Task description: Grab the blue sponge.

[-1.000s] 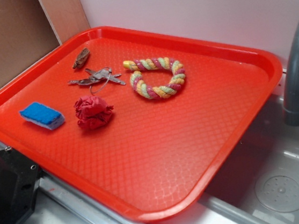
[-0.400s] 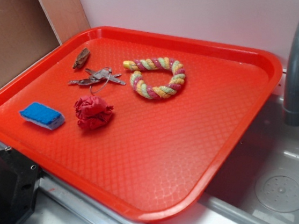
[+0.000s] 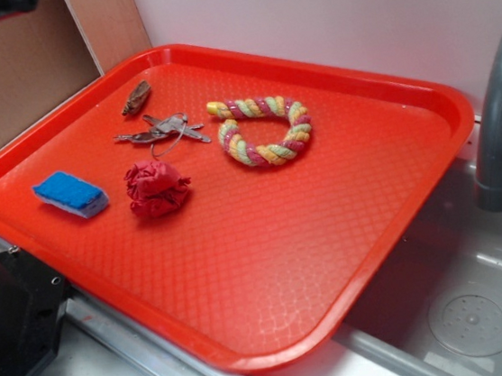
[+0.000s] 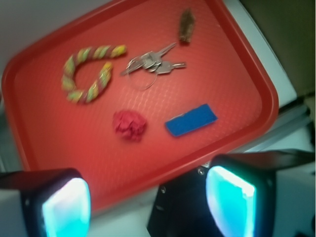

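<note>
Gripper (image 4: 148,202) jaws spread wide and empty; the small rectangular blue foam sponge (image 4: 191,120) lies flat on the red plastic tray (image 4: 256,84), well beyond their tips

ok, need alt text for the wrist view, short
Looking down between the open gripper onto a red tray: the blue sponge lies untouched near the tray's near edge, a red cloth ball just left of it. Farther back lie a bunch of keys, a striped rope toy and a small brown object.
</note>
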You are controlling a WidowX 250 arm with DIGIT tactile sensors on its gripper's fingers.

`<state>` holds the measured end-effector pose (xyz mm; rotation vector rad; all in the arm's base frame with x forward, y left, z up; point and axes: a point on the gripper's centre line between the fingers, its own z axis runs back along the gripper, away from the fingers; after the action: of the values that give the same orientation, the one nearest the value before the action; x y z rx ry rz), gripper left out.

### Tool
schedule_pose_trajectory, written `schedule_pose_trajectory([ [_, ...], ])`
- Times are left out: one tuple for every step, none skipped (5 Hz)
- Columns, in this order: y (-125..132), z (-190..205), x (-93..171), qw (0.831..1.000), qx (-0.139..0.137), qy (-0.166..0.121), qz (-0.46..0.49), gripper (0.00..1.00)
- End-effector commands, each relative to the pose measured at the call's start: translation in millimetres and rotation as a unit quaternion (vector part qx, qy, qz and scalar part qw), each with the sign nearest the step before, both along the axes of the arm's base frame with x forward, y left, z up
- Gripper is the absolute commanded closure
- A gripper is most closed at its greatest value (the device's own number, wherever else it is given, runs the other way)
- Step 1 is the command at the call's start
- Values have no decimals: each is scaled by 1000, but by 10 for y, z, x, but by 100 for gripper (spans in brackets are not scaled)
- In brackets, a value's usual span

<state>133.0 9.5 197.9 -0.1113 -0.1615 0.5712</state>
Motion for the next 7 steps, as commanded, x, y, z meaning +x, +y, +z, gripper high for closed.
schedule_pose_trajectory([
  [296,-440,49,968,-38,-13,247,0],
  [387,-652,35,929,-56,-7,367,0],
  [466,-870,38,894,-61,10,443,0],
  [544,-992,-61,847,-74,11,525,0],
  [560,-1097,-72,836,-72,23,544,0],
  [579,-1271,-37,828,-67,22,556,0],
  [572,-1443,49,832,-47,14,553,0],
])
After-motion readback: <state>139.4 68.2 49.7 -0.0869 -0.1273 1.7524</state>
